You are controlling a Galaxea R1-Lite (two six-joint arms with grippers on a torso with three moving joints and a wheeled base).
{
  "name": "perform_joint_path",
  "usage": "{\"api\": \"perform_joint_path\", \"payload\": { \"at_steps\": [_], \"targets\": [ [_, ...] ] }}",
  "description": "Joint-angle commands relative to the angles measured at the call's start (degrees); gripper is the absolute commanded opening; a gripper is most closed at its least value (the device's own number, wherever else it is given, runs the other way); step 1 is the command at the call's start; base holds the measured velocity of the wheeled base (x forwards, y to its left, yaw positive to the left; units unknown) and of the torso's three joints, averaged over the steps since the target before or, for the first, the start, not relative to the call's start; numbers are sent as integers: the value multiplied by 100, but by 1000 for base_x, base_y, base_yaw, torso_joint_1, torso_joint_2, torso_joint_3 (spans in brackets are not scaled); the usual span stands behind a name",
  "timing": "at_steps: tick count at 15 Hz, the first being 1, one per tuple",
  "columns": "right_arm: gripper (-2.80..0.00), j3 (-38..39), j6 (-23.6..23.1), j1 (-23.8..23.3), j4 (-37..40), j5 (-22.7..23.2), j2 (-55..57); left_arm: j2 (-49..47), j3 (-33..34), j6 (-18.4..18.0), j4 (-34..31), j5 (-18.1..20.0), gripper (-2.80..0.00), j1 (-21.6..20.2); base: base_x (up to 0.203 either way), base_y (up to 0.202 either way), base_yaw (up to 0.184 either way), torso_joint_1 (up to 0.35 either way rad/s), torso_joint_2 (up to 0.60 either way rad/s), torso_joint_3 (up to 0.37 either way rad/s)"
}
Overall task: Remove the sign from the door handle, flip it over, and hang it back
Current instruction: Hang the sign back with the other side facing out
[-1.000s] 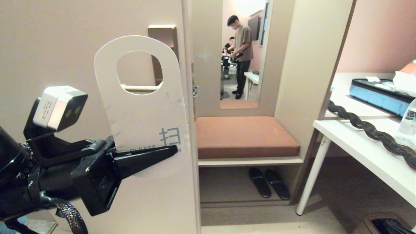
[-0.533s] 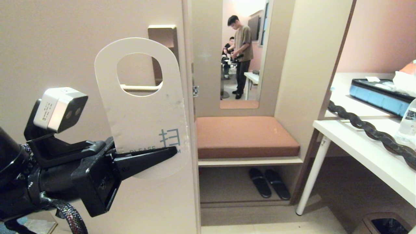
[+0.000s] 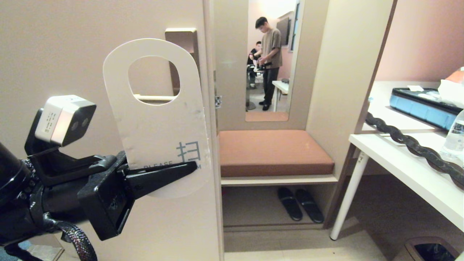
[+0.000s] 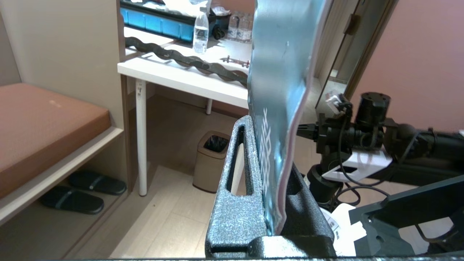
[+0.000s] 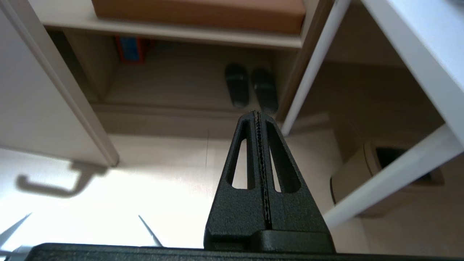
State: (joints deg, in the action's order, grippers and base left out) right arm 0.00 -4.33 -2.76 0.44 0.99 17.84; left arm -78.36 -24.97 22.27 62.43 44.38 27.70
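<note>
At the door, my left gripper (image 3: 181,170) has its fingers clamped on the bottom end of the sign (image 3: 159,119), holding it upright in front of the door. White face toward the head camera; the blue face shows in the left wrist view. Sign is off the door handle (image 3: 154,98): I see the lever through the oval hole, behind the card, and I judge the card is not yet threaded on it.

Right gripper (image 5: 259,114): fingers pressed together, nothing between them, pointing down toward the floor and the slippers (image 5: 250,85). Moving.

Step in hand, as I read it: re-hanging. Whether the flip is done I cannot tell from this moment alone.

Risks:
- Grip is only at the card's bottom edge. The card bows visibly in the wrist view, so the top could flex and the hole rim could catch on the lever's tip instead of sliding over.
- Pushing forward misaligned could bend the card against the lock plate (image 3: 183,40).
- Releasing before the hole is over the lever drops the sign to the floor.
</note>
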Motion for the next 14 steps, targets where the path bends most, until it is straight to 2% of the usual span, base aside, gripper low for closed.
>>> {"api": "perform_joint_path", "payload": {
  "at_steps": [1,10,14],
  "targets": [
    [-280,0,-24,12,0,-2,-255,65,-17,14,41,27,-280,-1,0,0,0,0,0,0],
    [-280,0,2,12,0,-11,-255,277,-13,23,41,27,-280,25,0,0,0,0,0,0],
    [-280,0,18,238,0,-11,-845,321,-118,31,42,27,-280,43,0,0,0,0,0,0]
  ]
}}
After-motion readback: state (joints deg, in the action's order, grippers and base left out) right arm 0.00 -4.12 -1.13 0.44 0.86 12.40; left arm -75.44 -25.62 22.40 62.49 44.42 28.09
